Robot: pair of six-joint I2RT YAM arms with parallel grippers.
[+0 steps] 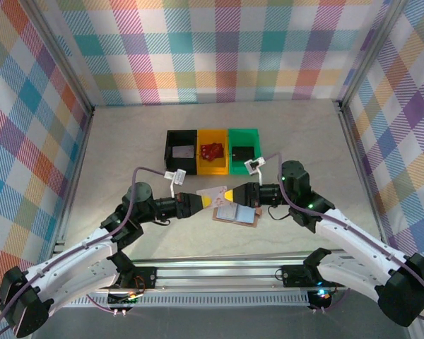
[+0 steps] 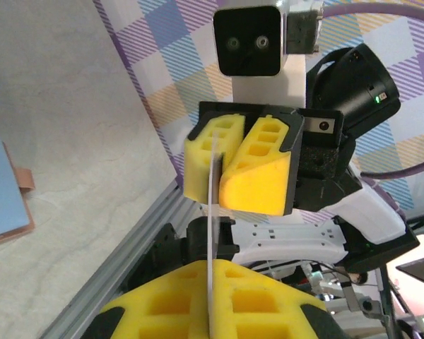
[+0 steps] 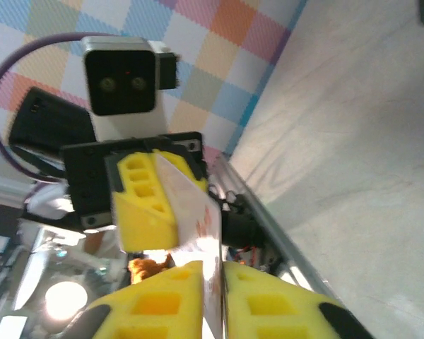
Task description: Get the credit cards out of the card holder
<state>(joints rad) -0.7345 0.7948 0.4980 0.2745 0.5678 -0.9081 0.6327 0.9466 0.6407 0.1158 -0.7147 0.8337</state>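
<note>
Card aloft near holder far-left corner, bridging both grippers. Left gripper clamped on one end. Right gripper jaws around other end, grip cannot be told. Risk: opposing pull bends card; weak pinch drops it onto holder.

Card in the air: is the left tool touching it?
Touching. The left wrist view shows the card edge-on, squeezed between the left tool's yellow fingers, with no gap on either side.
</note>
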